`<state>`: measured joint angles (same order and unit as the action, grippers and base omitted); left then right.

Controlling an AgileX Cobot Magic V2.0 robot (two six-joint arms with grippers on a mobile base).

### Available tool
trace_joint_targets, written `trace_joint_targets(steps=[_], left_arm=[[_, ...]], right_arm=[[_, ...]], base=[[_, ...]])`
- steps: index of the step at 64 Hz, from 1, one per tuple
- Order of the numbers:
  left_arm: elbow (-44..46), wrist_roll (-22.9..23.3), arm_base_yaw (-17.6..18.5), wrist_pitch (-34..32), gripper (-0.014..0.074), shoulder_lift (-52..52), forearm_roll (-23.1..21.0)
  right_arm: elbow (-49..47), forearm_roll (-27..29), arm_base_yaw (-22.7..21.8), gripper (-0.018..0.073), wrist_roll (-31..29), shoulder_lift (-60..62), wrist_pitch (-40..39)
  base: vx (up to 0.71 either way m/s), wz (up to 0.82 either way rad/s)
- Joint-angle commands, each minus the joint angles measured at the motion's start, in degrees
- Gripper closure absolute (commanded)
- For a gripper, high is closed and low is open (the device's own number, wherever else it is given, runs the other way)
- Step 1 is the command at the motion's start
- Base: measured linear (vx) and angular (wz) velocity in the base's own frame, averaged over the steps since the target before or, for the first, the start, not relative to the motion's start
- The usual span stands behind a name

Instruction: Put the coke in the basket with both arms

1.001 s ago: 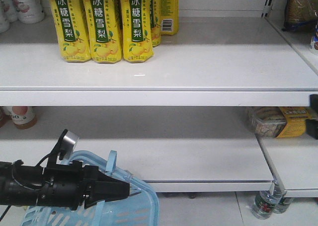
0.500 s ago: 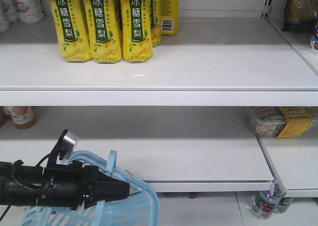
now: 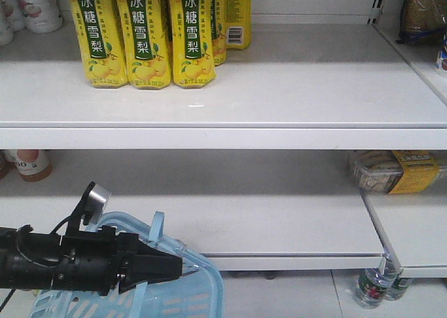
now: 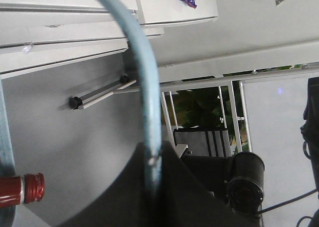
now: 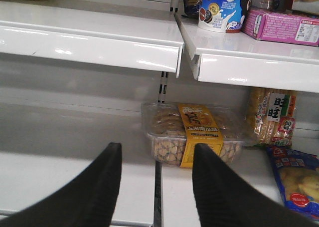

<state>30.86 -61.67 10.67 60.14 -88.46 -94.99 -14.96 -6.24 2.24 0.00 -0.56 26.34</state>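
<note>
- Fingers of the left gripper point(image 3: 174, 268) pinch the basket point(image 3: 202, 290) by its handle point(image 4: 144, 87), so it hangs ready for a drink.
- Right gripper point(image 5: 154, 187) is spread wide, holding nothing, facing a snack box point(image 5: 192, 134).
- No coke can shows anywhere.

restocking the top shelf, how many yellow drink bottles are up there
5 at least, at the left of the upper shelf: three in a front row, and two behind. More may be hidden behind.

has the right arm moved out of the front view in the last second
Yes. A second ago a black part stood at the right edge beside the yellow-labelled snack box; now that edge is bare, so it withdrew rightward out of frame.
</note>
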Motion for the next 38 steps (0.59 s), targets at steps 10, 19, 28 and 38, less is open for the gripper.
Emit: trace_joint_targets(steps=[10, 19, 28, 38], left_arm=[[1.5, -0.6, 0.2, 5.8, 0.0603, 2.0, -7.0], [1.5, -0.6, 0.2, 5.8, 0.0603, 2.0, -7.0], [1.5, -0.6, 0.2, 5.8, 0.0603, 2.0, -7.0], [1.5, -0.6, 0.2, 5.8, 0.0603, 2.0, -7.0]], right_arm=[[-1.4, 0.0, -0.4, 0.0246, 0.0, -0.8, -4.4], [-1.4, 0.0, -0.4, 0.0363, 0.0, -0.8, -4.3], [-1.4, 0.0, -0.4, 0.0554, 0.0, -0.8, -4.3], [-1.4, 0.6, -0.4, 0.0569, 0.0, -0.8, -5.0]], base=[[0.0, 0.0], [0.0, 0.0], [0.0, 0.0], [0.0, 0.0]])
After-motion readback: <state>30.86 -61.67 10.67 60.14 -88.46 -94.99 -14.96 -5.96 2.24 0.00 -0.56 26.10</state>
